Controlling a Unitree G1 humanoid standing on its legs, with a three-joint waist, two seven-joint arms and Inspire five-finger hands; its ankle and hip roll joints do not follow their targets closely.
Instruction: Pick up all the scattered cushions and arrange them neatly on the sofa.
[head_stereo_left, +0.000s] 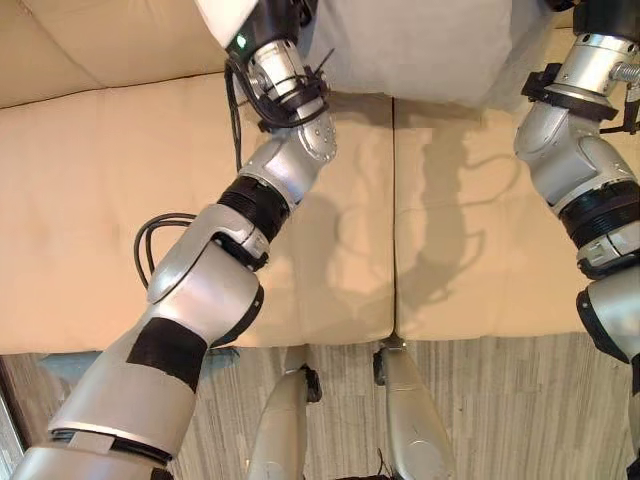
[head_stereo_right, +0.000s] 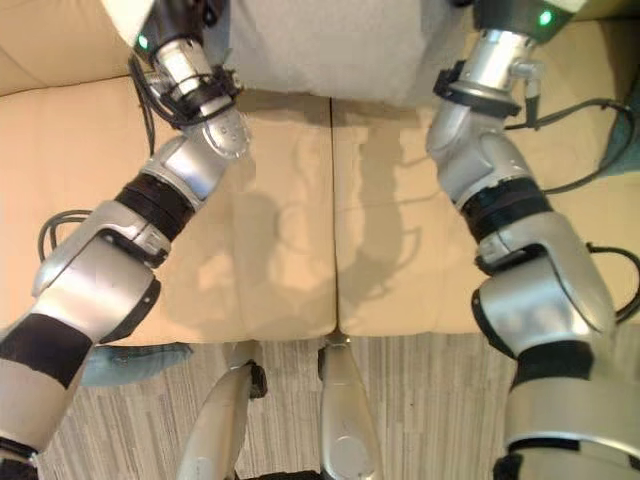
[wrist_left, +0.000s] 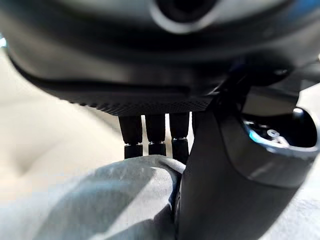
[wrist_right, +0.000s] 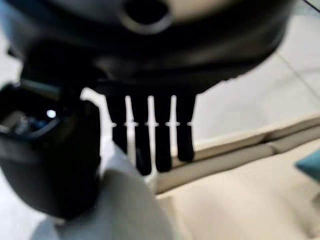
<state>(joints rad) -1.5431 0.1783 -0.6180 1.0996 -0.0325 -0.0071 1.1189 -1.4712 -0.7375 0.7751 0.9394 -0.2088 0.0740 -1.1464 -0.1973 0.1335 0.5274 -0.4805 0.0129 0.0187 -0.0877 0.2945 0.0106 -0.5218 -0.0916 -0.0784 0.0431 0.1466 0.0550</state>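
Down by the floor, a teal cushion (head_stereo_right: 135, 362) lies half tucked under the sofa's front edge, not yet picked up. Higher, the grey cushion (head_stereo_left: 410, 45) hangs between both hands over the beige sofa (head_stereo_left: 100, 220), near the backrest. The left hand (wrist_left: 155, 137) pinches a fold of it between thumb and fingers; the right hand (wrist_right: 150, 140) grips the other end the same way. With such shallow pinches on soft fabric, one corner could slip and the cushion sag or drop crooked. Both seat pads below lie bare except for a teal cushion at the right end, giving plenty of room to lower it

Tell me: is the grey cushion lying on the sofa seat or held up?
Held up: the grey cushion hangs between both arms above the sofa seat, casting a shadow there.
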